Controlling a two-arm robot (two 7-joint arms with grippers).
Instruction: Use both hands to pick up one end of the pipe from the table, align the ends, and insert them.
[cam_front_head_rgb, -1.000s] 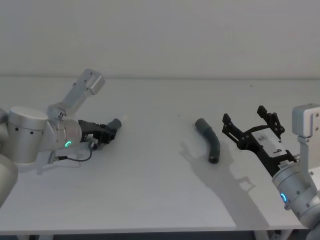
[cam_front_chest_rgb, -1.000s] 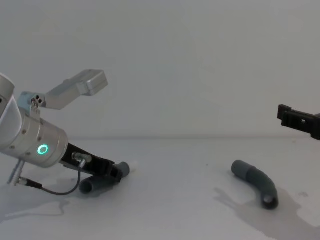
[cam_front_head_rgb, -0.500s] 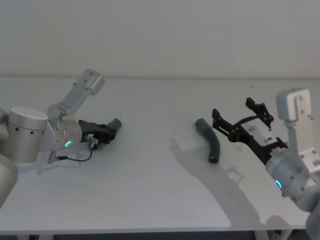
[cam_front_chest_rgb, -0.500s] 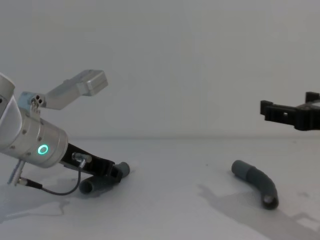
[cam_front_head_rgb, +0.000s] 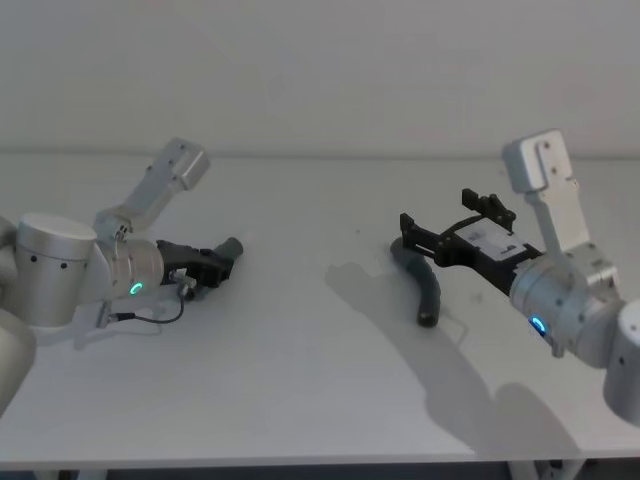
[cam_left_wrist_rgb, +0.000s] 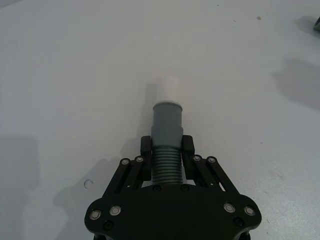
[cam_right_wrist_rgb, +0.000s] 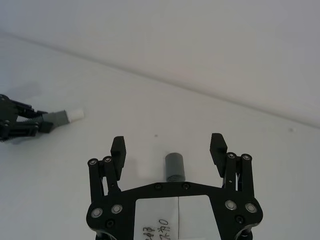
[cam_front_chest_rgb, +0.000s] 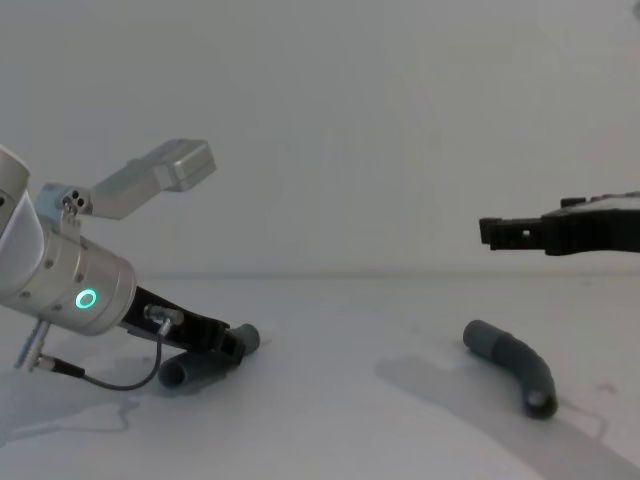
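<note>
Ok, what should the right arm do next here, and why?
Probably lower the right gripper onto the right pipe piece. Its jaws stand open and centred over that piece, but the chest view shows it hanging well above the table. The left gripper is shut on the left pipe piece.

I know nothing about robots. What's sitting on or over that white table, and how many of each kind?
Grey pipe pieces: 2 (loose piece on the table, held piece in the left gripper)
Black grippers: 2 (left gripper shut, right gripper open)
Total: 4
</note>
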